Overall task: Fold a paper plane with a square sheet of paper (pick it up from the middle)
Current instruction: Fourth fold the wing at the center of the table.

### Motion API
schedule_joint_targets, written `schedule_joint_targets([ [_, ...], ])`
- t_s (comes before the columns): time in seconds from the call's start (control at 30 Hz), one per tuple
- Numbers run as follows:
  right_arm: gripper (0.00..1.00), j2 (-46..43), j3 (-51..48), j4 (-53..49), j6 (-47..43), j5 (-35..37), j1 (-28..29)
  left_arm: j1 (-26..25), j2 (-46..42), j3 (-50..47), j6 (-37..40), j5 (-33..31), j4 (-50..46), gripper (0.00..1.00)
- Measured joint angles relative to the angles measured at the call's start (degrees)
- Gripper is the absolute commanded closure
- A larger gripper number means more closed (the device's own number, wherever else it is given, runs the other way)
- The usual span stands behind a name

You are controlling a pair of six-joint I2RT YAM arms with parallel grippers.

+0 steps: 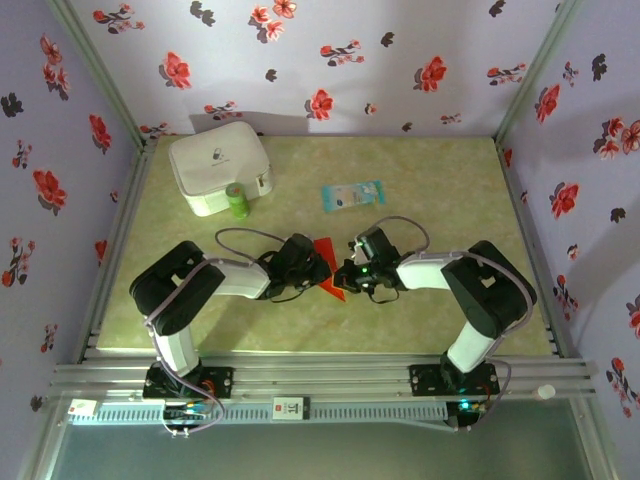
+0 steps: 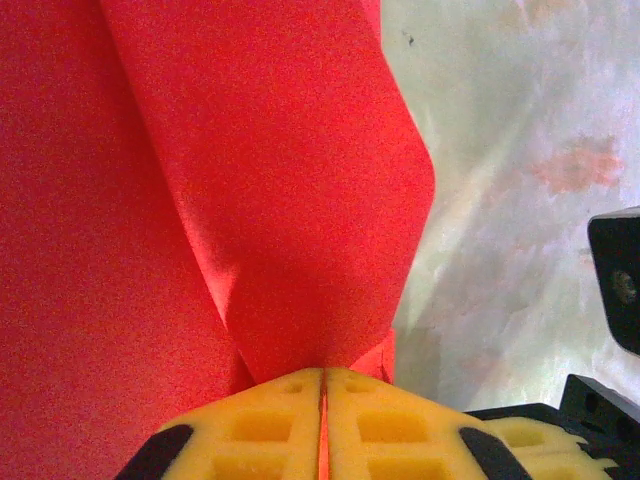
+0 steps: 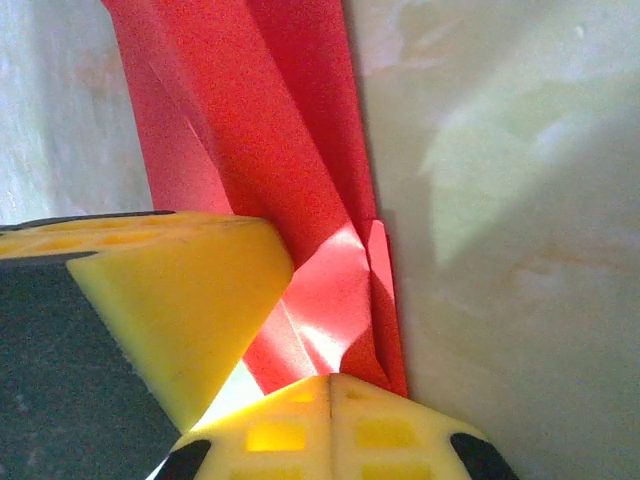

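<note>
Green-marbled counter (image 1: pixel 430 170) carries the partly folded red sheet of paper (image 1: pixel 324 250) at its centre, long axis running roughly near to far. Left jaws and right jaws each pinch it from opposite sides, pressed together on the paper, both equally near.

Nothing legible; the white case (image 1: pixel 215 165) bears a small mark, possibly a logo.

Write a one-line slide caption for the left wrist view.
Left pincer shut on the folded red paper, pale green table beyond.
</note>
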Motion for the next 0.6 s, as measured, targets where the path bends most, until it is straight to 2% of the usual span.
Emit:
schedule_joint_targets([
  [0.37,1.0,0.0,-0.5,1.0,-1.4,-1.1,-1.0,4.6,-0.9,4.5,5.1,5.5,-3.1,0.88],
  [0.6,1.0,0.0,-0.8,1.0,-1.9,-1.9,-1.5,6.2,1.7,5.7,6.8,7.2,-3.5,0.88],
])
